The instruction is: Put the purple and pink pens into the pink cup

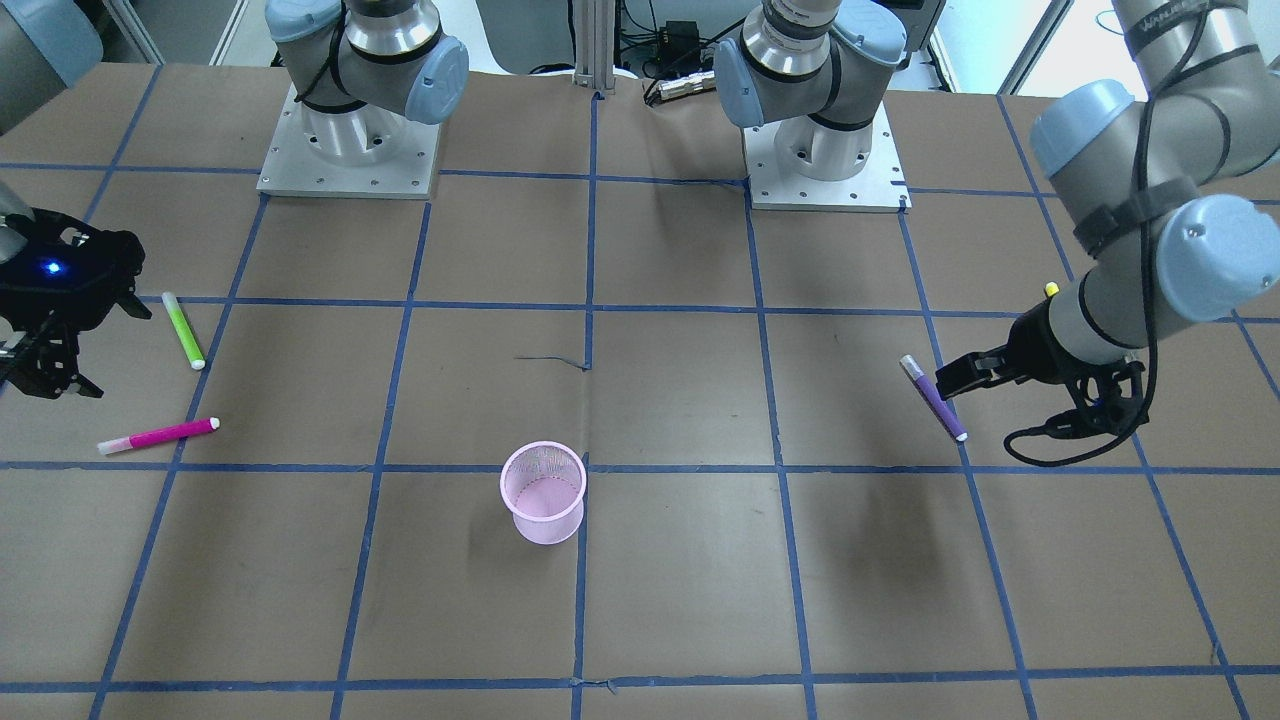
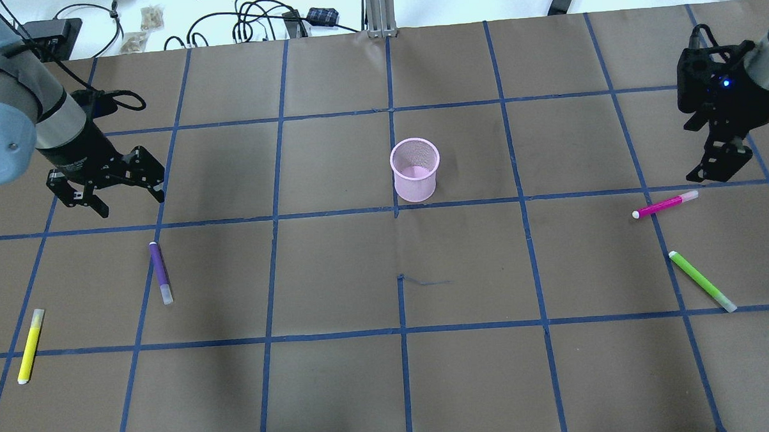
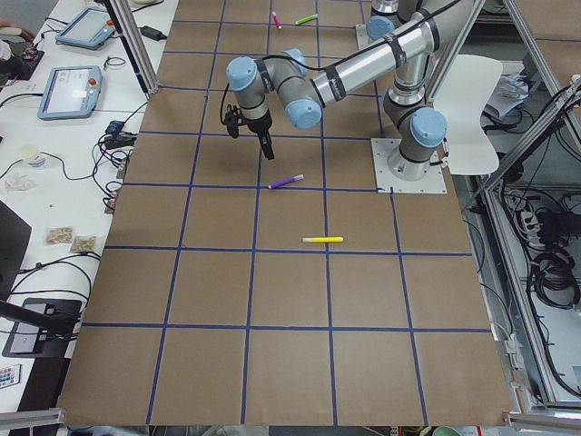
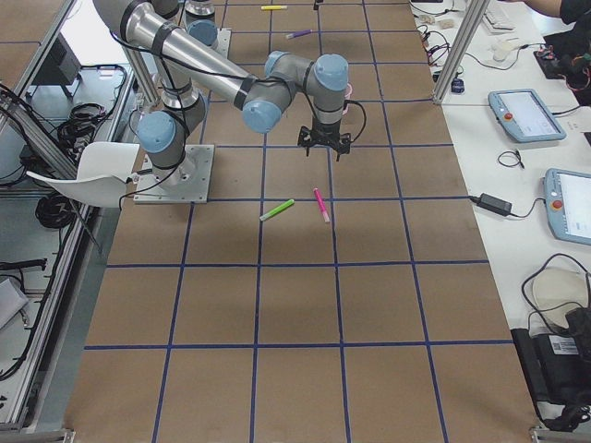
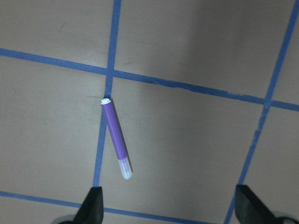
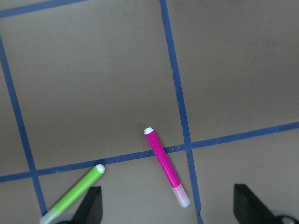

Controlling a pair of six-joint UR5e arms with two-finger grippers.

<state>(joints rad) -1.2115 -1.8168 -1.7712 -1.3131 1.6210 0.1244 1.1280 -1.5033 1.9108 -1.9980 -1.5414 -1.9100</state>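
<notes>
The pink mesh cup (image 2: 415, 169) stands upright near the table's middle, also in the front view (image 1: 543, 492). The purple pen (image 2: 161, 273) lies flat on the table. My left gripper (image 2: 130, 204) hovers open and empty just beyond it. The left wrist view shows the purple pen (image 5: 115, 138) ahead of the spread fingertips (image 5: 93, 203). The pink pen (image 2: 665, 204) lies flat at the right. My right gripper (image 2: 718, 166) hovers open and empty just beyond it. The right wrist view shows the pink pen (image 6: 166, 172) between and ahead of the fingers.
A green pen (image 2: 702, 281) lies close to the pink pen, nearer the robot, and shows in the right wrist view (image 6: 77, 191). A yellow pen (image 2: 29, 345) lies at the near left. Both arm bases (image 1: 348, 150) stand on the robot's side. Blue tape lines grid the brown table.
</notes>
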